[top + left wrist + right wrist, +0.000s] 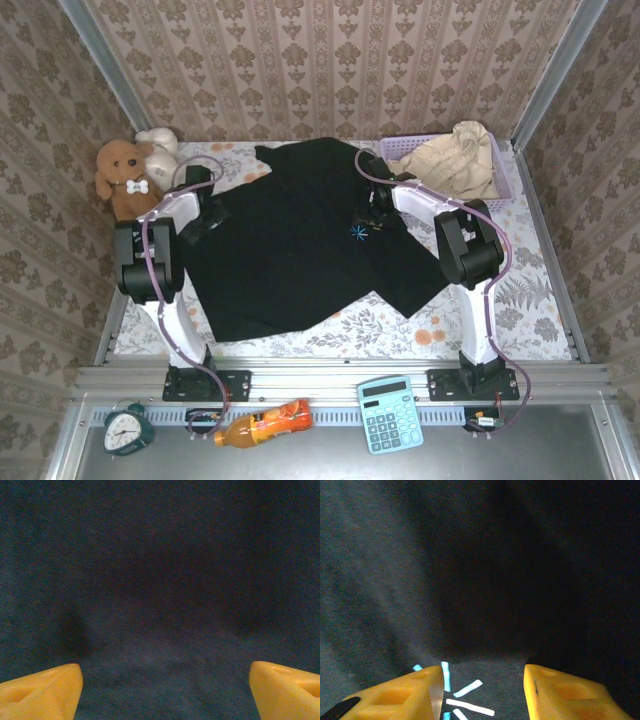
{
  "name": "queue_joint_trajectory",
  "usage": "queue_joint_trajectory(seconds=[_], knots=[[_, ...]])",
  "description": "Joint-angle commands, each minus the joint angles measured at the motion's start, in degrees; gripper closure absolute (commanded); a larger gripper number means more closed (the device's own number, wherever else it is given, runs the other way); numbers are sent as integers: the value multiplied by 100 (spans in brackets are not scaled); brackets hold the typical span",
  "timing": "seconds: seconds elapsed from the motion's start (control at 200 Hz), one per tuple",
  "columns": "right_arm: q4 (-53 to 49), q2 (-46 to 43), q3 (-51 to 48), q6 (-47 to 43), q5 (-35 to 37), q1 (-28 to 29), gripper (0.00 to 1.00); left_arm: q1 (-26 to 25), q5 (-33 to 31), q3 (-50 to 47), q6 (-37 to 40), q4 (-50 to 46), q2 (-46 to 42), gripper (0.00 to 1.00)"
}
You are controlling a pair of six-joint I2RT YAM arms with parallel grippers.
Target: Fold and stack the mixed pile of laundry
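On the worktop (520,310), the left hand (164,670) stands released over the black garment (290,250); whether the right hand (482,670) grasps it, I cannot tell.

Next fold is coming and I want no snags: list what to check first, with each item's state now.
1. Left claw free: ok, jaws wide, nothing between.
2. Right claw grip: cannot tell, jaws part open over the print.
3. Black garment folded: not ok, lies spread out.
4. Beige garment folded: not ok, bunched in the basket.
5. Toys out of the way: ok, far left corner.
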Motion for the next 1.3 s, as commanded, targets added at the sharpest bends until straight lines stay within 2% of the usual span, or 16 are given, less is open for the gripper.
queue_joint_trajectory(seconds=[0.0, 0.115, 0.215, 0.275, 0.345, 0.43, 0.6, 0.785, 0.91, 1.0, 1.145, 1.295], knots=[[-334, -256, -446, 391, 528, -36, 52, 318, -7, 393, -8, -368, 372, 12], [-189, -531, -974, 728, 648, -23, 52, 469, 152, 1121, 514, -624, 939, 13], [-105, -763, -930, 688, 688, -3, 51, 458, 258, 1818, 959, -984, 1308, 13], [-184, -784, -516, 461, 579, 5, 49, 418, 334, 1980, 1115, -1036, 1265, 11], [-369, -649, 151, 151, 467, -5, 46, 350, 324, 2061, 1311, -1093, 1059, 1], [-588, -298, 945, -69, 504, -41, 44, 256, 269, 2155, 1537, -1292, 752, 0], [-760, 791, 2318, -87, 424, -309, 43, 145, 519, 2028, 1765, -1571, 112, 0], [-1239, 1935, 3923, -283, 623, -445, 40, 92, 950, 1303, 1601, -1496, -654, 0], [-1595, 2289, 4645, -443, 1222, -640, 39, 18, 1112, 969, 1580, -1518, -927, 0], [-1663, 2286, 4734, -395, 1339, -908, 38, -23, 1247, 807, 1556, -1546, -979, 0], [-1633, 2099, 4734, -588, 820, -1088, 38, -42, 1328, 656, 1525, -1442, -959, 0], [-1504, 1751, 4331, -734, -64, -719, 40, 61, 1249, 736, 1435, -1263, -594, 0]])
